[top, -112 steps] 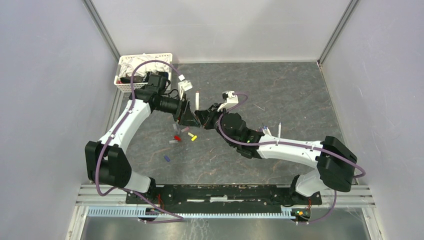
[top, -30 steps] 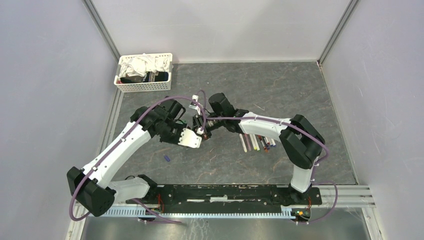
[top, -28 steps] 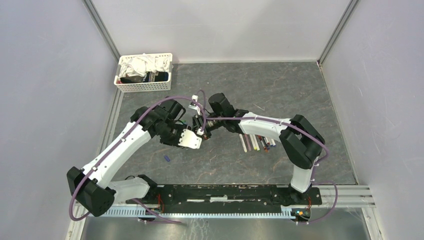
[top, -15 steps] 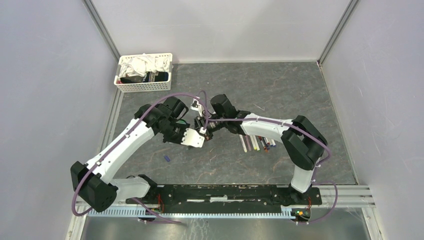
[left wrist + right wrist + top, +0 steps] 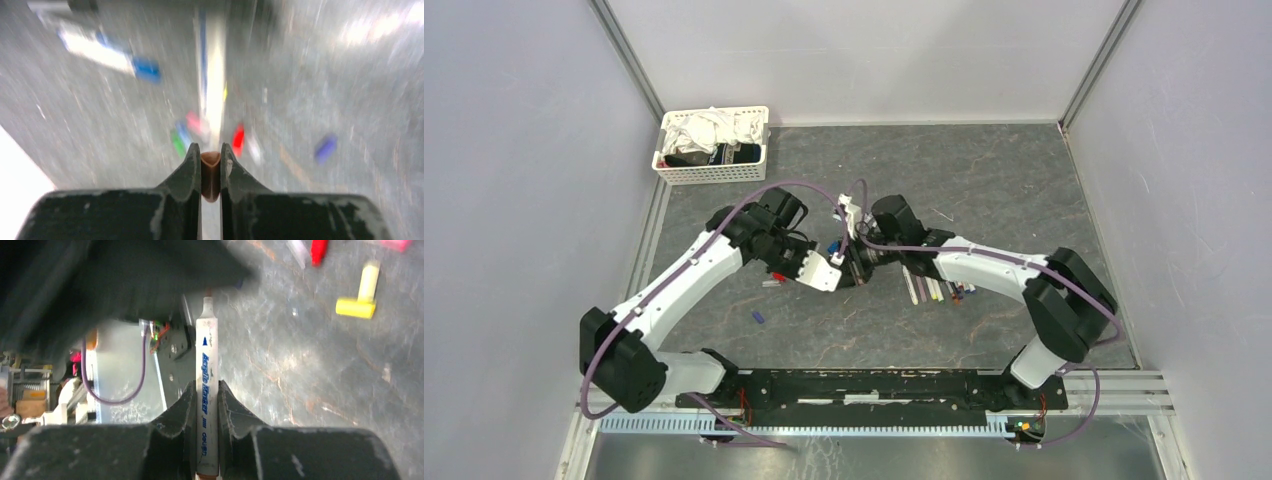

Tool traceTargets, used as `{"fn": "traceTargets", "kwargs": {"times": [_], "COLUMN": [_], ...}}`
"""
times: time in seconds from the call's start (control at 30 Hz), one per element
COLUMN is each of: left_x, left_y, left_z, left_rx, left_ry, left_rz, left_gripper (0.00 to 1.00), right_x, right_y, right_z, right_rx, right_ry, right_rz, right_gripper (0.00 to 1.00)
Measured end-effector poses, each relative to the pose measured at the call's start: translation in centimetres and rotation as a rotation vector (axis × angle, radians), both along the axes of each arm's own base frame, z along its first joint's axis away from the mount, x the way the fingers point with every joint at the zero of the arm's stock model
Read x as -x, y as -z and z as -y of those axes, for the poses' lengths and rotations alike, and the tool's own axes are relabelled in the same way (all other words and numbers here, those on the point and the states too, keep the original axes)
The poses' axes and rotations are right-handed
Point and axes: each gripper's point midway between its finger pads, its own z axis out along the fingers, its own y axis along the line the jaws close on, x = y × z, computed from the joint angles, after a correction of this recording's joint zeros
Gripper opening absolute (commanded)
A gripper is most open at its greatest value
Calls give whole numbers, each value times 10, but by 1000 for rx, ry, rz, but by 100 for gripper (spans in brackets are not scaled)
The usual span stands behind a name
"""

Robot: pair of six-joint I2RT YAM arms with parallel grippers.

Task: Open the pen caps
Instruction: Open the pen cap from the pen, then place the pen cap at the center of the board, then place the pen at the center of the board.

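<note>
My left gripper (image 5: 210,150) is shut on a stubby brown pen cap (image 5: 210,167). My right gripper (image 5: 206,385) is shut on a white marker pen (image 5: 205,360) whose brown tip (image 5: 208,291) shows bare just short of the dark bulk of the left gripper. In the top view the left gripper (image 5: 834,276) and the right gripper (image 5: 856,268) meet nose to nose at mid-table. Loose caps lie on the table below: red (image 5: 238,140), green (image 5: 177,142), purple (image 5: 325,147) and yellow (image 5: 357,297). The left wrist view is blurred.
A row of several pens (image 5: 939,288) lies on the table right of the grippers. A grey cap (image 5: 772,283) and a blue cap (image 5: 759,317) lie to the left. A white slatted basket (image 5: 760,150) of cloths stands at the back left corner.
Both arms have shifted toward the near edge, grippers still together. The left gripper's jaws have closed in over the last second.
</note>
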Motion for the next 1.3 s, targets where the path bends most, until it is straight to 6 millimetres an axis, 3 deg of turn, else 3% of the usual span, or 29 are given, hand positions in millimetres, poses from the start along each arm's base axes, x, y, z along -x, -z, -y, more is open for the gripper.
{"fn": "traceTargets", "kwargs": {"times": [0.03,0.07,0.13,0.2,0.3,0.43,0.53,0.7,0.9,0.97,1.1,1.2,1.3], "left_x": [-4,-11,-26,-33,-34,-31,-31,-34,-32,-34,-36,-39,-38], "left_y": [1,3,11,14,16,19,26,51,84,94,103,103,102], "left_z": [1,-14,-63,-95,-109,-103,-83,-55,-50,-50,-48,-47,-46], "left_rx": [2,-64,-204,-303,-378,-347,-255,-128,-101,-99,-87,-72,-66], "left_ry": [10,-19,-134,-194,-194,-202,-253,-371,-488,-517,-557,-580,-600], "left_rz": [-1,12,16,26,43,13,-72,-191,-253,-262,-265,-262,-269], "left_gripper": [2,2,2,2,2,2,2,2,6,12,26,36,40], "right_x": [-1,5,16,23,29,19,-2,-39,-51,-52,-58,-62,-61], "right_y": [1,6,25,41,58,67,78,92,115,121,123,124,126], "right_z": [4,15,45,65,85,94,104,124,133,137,145,149,151], "right_rx": [5,31,105,170,250,316,403,542,688,726,757,771,781], "right_ry": [5,0,11,27,44,104,224,451,588,617,686,719,722], "right_rz": [19,0,-57,-108,-157,-117,-44,67,150,161,176,182,177], "right_gripper": [0,0,0,0,0,0,0,0,0,7,29,34,36]}}
